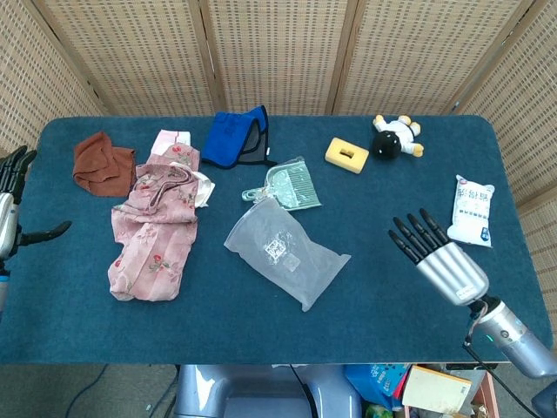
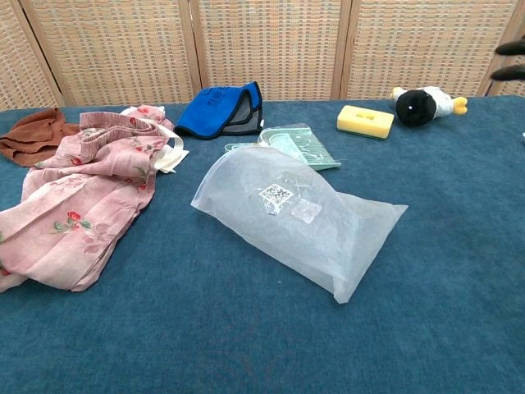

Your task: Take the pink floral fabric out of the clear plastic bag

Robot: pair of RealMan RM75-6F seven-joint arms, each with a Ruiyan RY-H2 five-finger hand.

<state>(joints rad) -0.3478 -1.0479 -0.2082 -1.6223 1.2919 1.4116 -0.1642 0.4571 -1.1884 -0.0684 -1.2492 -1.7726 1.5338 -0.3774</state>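
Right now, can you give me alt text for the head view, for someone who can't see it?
Pink floral fabric lies spread on the blue table, apart from the flat clear plastic bag beside it. Both hands are open and hold nothing: the right hand at lower right, the left hand at the left edge.

My left hand [image 1: 10, 196] is cut by the head view's left edge. In the chest view only my right hand's dark fingertips [image 2: 510, 59] show, and the pale green ridged plastic piece [image 2: 297, 146] lies partly under the clear plastic bag [image 2: 299, 215].
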